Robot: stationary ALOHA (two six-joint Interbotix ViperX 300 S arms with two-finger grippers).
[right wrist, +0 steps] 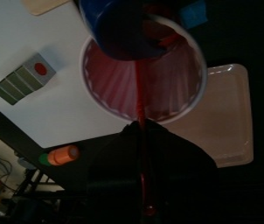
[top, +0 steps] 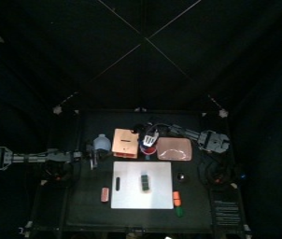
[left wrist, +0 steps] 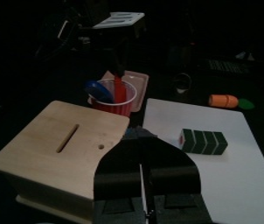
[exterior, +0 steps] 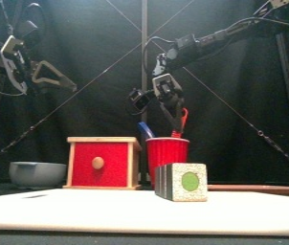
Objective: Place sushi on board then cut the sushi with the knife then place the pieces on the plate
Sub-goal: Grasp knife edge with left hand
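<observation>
White cutting board (top: 131,207) fills the table's front. Behind it stand the wooden box (exterior: 102,163) and pink tray (top: 175,149), with the red cup (exterior: 167,158) between them. The sushi roll (exterior: 182,181) sits on the board. Right gripper (right wrist: 139,125) is clamped on the red knife (exterior: 182,122) in the cup. Left gripper (left wrist: 141,145) hangs closed, high at the left.

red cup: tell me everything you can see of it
The red cup is a plain, plastic-looking tumbler with a mouth wider than its base. It stands upright behind the board, between the box and the tray. It is close to the box, but I cannot tell whether they touch. A blue knife and a red knife stick out of its mouth. The right gripper hangs above the cup, and its jaws look closed on the red knife.
</observation>
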